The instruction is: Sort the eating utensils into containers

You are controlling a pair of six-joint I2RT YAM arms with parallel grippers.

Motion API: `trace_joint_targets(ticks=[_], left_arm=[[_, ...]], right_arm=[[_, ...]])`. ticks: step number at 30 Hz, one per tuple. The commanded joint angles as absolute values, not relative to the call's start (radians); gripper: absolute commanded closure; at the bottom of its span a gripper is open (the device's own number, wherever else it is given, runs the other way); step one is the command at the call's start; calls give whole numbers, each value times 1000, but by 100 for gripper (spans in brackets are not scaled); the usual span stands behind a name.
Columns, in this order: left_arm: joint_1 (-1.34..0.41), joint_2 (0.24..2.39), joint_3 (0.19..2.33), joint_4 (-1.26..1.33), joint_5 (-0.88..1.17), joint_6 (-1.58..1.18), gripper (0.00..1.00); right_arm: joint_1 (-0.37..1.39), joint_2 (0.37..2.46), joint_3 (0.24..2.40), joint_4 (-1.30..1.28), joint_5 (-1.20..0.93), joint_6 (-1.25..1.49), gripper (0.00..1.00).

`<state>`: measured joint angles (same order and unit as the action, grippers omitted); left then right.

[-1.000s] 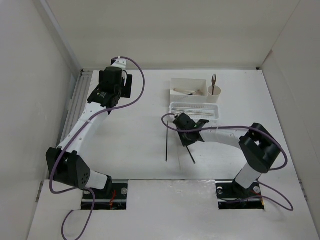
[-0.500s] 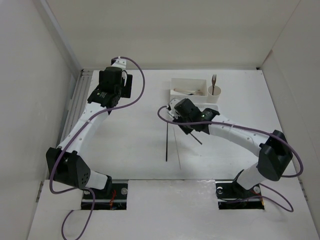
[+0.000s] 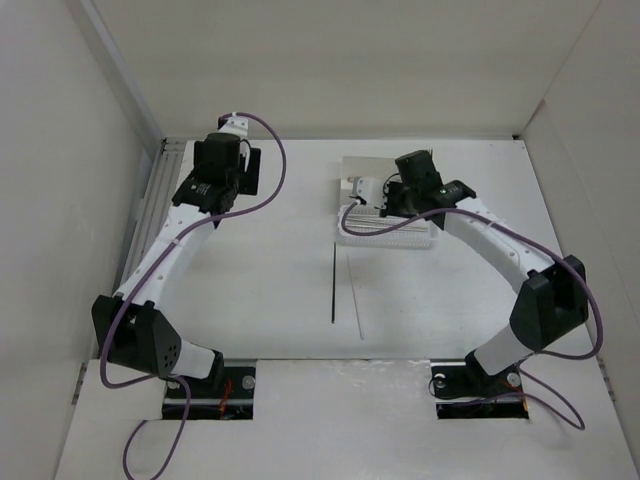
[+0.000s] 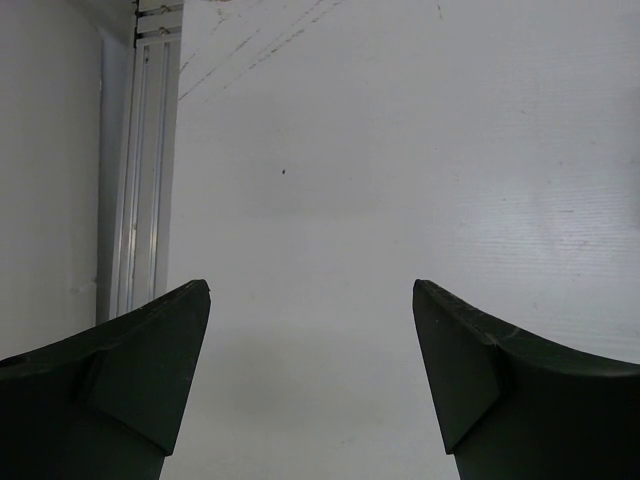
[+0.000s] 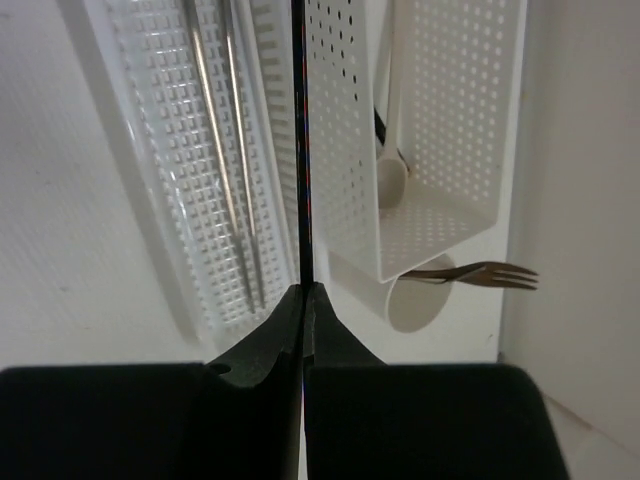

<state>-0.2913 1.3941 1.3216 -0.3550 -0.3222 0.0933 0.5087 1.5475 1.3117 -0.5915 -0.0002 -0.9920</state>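
Observation:
My right gripper [image 3: 398, 198] hangs over the containers, shut on a dark chopstick [image 5: 300, 150] that sticks straight out from the fingertips [image 5: 304, 290]. Under it lies the low perforated tray [image 5: 150, 200] with two silvery chopsticks [image 5: 215, 150]. Beside the tray stands the deep white box [image 5: 450, 120] with a spoon [image 5: 392, 180] in it. The cream cup [image 5: 425, 300] holds the dark fork [image 5: 480, 273]. A dark chopstick [image 3: 332, 285] and a pale chopstick [image 3: 356, 305] lie on the table. My left gripper [image 3: 208, 190] is open and empty over bare table [image 4: 312, 300].
A metal rail [image 4: 145, 150] runs along the table's left edge beside the left gripper. White walls enclose the table on three sides. In the top view the right arm covers the cup and part of the box [image 3: 360, 172].
My right gripper has carried the dark chopstick from the middle of the table back and to the right, over the tray and box. The left arm has barely moved.

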Motion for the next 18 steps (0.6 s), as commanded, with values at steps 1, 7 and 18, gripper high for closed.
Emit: trace_joint_targets(ticks=[1, 7, 18], left_arm=[[-259, 1403, 1327, -321, -325, 97, 20], [-239, 1423, 1336, -330, -316, 87, 20], [-230, 1442, 1345, -330, -307, 87, 20]], right_arm=[[471, 1587, 1371, -589, -184, -1237, 100], [420, 1698, 1430, -655, -282, -1264, 100], [376, 1769, 1379, -611, -324, -1187, 100]])
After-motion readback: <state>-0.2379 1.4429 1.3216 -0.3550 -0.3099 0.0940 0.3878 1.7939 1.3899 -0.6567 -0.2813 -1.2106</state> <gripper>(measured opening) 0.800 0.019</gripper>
